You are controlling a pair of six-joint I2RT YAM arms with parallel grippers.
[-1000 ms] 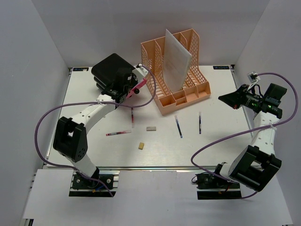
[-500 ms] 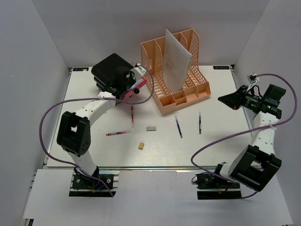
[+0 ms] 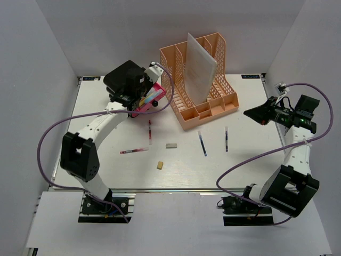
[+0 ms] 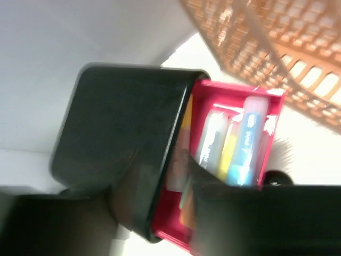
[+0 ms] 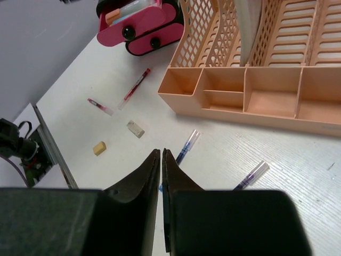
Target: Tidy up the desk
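Observation:
The white desk (image 3: 240, 165) holds a black drawer box (image 3: 123, 79) at the back left. Its pink drawer (image 3: 151, 97) stands pulled out. My left gripper (image 3: 143, 96) is right at it. In the blurred left wrist view its fingers stand apart (image 4: 160, 213), one over the black case (image 4: 122, 122), one over the drawer (image 4: 240, 89), which holds several coloured sticks. My right gripper (image 3: 246, 112) is shut and empty, up above the desk's right side (image 5: 161, 152).
An orange mesh organizer (image 3: 202, 80) with an upright paper sheet (image 3: 200, 66) stands at the back. Loose on the desk: two red pens (image 3: 150, 132) (image 3: 134, 151), two blue pens (image 3: 202, 143) (image 3: 226, 138), a grey eraser (image 3: 171, 144), a yellow eraser (image 3: 159, 165).
My left wrist has swung up and back at the drawer box, and more of the pink drawer shows. My right gripper has shifted slightly left.

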